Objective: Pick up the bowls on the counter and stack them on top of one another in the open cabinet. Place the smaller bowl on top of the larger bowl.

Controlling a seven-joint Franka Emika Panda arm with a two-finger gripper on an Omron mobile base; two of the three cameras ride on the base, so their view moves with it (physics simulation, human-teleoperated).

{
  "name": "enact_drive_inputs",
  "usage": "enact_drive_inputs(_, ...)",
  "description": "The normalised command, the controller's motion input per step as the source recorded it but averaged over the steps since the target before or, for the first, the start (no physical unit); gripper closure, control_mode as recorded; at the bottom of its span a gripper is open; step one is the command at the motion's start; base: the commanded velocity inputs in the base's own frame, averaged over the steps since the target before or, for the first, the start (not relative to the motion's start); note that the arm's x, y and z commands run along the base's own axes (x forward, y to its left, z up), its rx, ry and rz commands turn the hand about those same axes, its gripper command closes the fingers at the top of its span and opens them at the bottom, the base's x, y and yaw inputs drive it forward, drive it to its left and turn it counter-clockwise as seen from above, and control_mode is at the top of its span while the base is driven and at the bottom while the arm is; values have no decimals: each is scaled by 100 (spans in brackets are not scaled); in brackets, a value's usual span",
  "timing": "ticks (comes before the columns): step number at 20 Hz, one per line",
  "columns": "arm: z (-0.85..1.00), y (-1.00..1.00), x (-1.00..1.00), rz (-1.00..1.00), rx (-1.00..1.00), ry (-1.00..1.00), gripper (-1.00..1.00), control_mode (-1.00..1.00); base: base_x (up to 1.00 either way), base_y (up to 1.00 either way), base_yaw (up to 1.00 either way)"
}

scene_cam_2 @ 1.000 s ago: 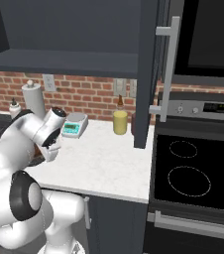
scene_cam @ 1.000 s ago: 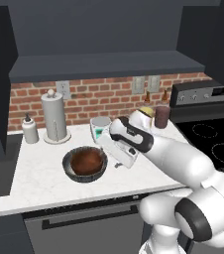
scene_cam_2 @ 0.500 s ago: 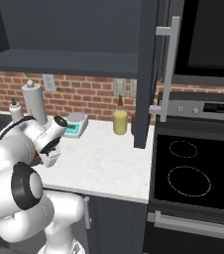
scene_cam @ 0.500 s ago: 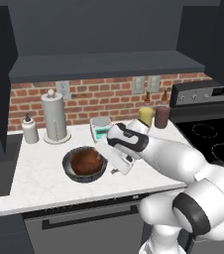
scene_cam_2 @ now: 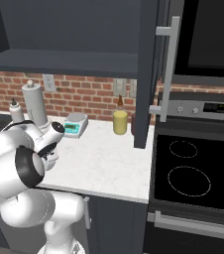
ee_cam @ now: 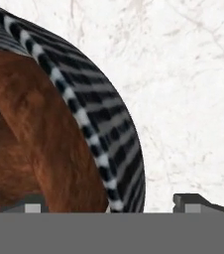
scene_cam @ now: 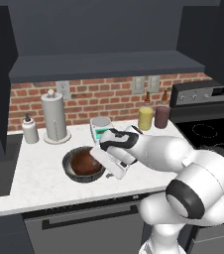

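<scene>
The larger bowl (scene_cam: pixel 72 170), dark grey and ribbed, sits on the white counter (scene_cam: pixel 39 173) with the smaller bowl (scene_cam: pixel 84 161), reddish-brown, resting inside it. My gripper (scene_cam: pixel 105 166) is down at the right rim of the pair. In the hand view the gripper (ee_cam: pixel 113 204) is open and astride the larger bowl's striped rim (ee_cam: pixel 99 124): one fingertip (ee_cam: pixel 32 206) is over the smaller bowl (ee_cam: pixel 29 149), the other fingertip (ee_cam: pixel 193 202) is outside over bare counter (ee_cam: pixel 183 74). Nothing is gripped. The open cabinet (scene_cam: pixel 109 67) hangs overhead with its shelf bare.
Along the brick wall stand a white bottle (scene_cam: pixel 29 130), a paper towel roll (scene_cam: pixel 54 119), a kitchen scale (scene_cam: pixel 101 128), a yellow jar (scene_cam: pixel 145 118) and a dark jar (scene_cam: pixel 162 117). The stovetop (scene_cam: pixel 213 134) is on the right. The cabinet door (scene_cam_2: pixel 146 74) stands open near the oven.
The hand has come down and to the left, from above the bowls' right side to their right rim. The jaws stayed open. The bowls have not moved.
</scene>
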Motion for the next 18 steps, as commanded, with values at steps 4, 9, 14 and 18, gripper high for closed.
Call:
enact_drive_inputs(4, -16, 2, 4, 0, 0, 0, 100, -100, 0, 0, 0)
enact_drive_inputs(9, 0, 0, 0, -3, 1, -5, 100, -100, 0, 0, 0)
enact_drive_inputs(14, 48, -19, -12, -2, 6, -10, 100, -100, 0, 0, 0)
enact_drive_inputs(18, 100, -44, -48, 0, 13, -13, 100, -100, 0, 0, 0)
